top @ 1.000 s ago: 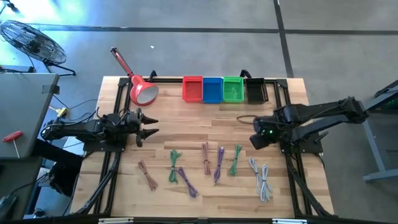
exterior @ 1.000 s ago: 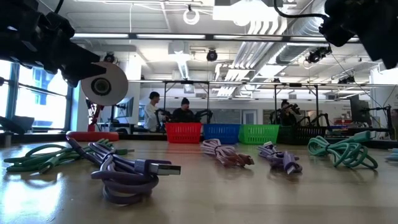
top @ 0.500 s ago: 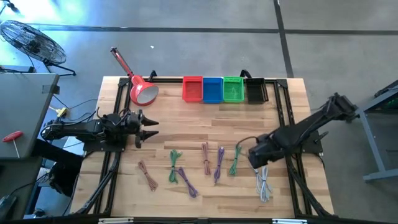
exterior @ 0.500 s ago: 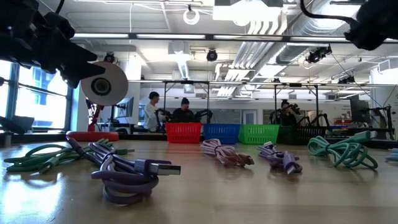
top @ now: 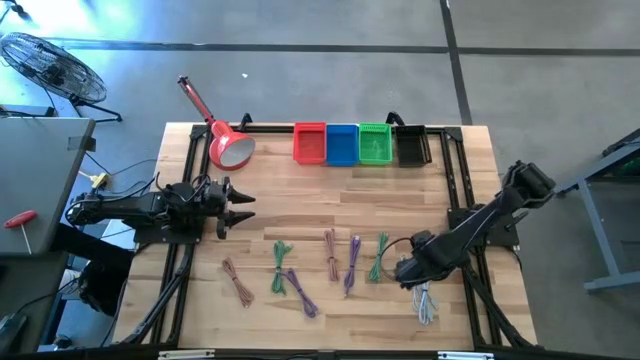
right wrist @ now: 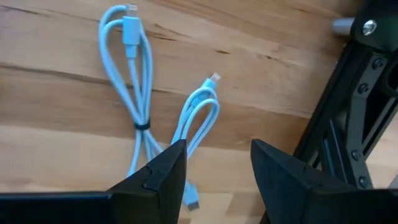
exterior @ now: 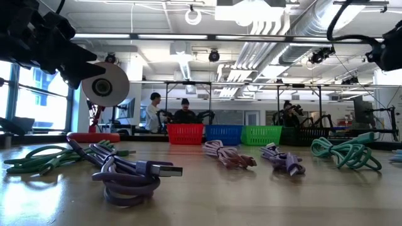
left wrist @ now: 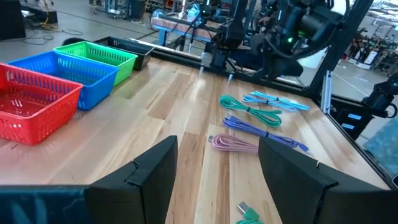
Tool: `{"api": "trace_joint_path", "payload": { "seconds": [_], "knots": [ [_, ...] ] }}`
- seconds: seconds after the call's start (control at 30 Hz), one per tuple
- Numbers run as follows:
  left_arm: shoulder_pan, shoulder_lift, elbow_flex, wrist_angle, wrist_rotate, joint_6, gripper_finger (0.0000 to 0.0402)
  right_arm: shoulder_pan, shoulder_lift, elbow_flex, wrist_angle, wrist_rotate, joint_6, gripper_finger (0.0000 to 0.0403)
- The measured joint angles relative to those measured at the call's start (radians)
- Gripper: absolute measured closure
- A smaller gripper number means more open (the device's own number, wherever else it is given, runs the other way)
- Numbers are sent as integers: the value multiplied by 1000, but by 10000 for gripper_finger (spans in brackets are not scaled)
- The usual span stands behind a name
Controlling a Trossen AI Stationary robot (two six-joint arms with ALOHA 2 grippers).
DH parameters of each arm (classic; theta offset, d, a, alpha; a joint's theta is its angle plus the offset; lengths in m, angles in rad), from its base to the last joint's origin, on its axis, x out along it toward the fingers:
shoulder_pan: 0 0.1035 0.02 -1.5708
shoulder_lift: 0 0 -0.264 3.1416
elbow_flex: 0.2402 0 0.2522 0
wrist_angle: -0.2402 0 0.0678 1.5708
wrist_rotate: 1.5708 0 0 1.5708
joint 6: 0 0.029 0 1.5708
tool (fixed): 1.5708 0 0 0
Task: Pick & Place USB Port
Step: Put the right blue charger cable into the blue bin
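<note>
Cables in pale blue (right wrist: pixel 140 106) lie on my tabletop (top: pixel 300 190) directly under the right pincer (right wrist: pixel 214 165), jaws parted, empty. My left pincer (top: pixel 238 208) waits open, well apart.

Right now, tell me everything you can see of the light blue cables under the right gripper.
The light blue cables are two thin bundles, each folded into a long loop and lying flat on the wooden table near its right front corner. One is cinched by a dark tie at mid-length; both show small connector ends, plastic-looking. They lie side by side, crossing or touching near the right gripper, whose open fingers hover above one bundle without touching it.
</note>
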Motion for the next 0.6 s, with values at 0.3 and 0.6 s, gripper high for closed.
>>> {"api": "trace_joint_path", "payload": {
  "seconds": [0.3, 0.6],
  "knots": [
    [0, 0, 0, 0, 2, 0, 179, 0, 47, 0, -4, 15, -2, 231],
    [0, 0, 0, -4, 21, 0, 179, 4, 69, 0, 12, 28, 17, 231]
  ]
}}
